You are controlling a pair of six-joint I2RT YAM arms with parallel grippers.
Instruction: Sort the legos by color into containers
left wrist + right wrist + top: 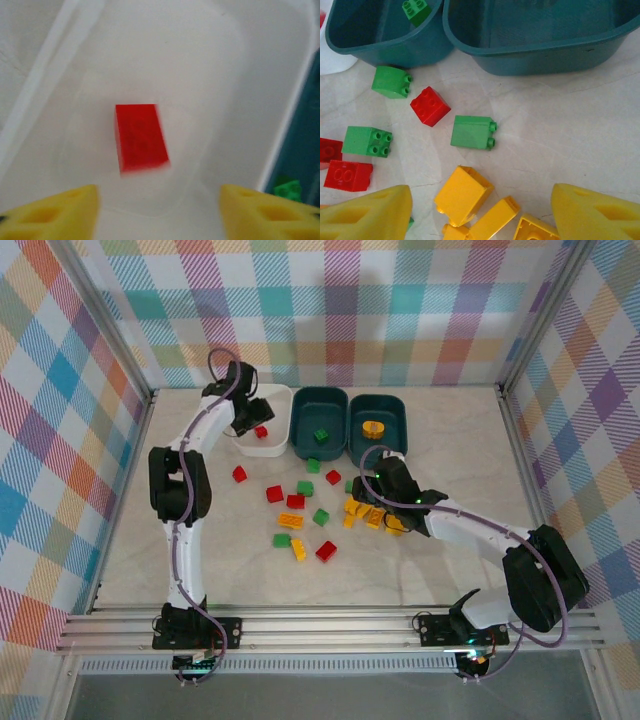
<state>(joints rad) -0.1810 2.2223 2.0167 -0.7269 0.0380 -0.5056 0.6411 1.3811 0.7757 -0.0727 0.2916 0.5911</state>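
Legos [296,501] scatter across pale marbled tabletop [130,560] between plaid walls [350,310].

One white bin [272,447] and two teal bins [333,410] are sitting on the table [450,450]. Six red bricks [274,494] and about six green bricks [305,488] are showing. The yellow bricks [298,549] are lying too bunched to count exactly, at least six.

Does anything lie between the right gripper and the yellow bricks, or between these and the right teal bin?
Nothing visible. The open right gripper flanks the yellow bricks; bare table leads to the right teal bin. A green brick lies beside that path.
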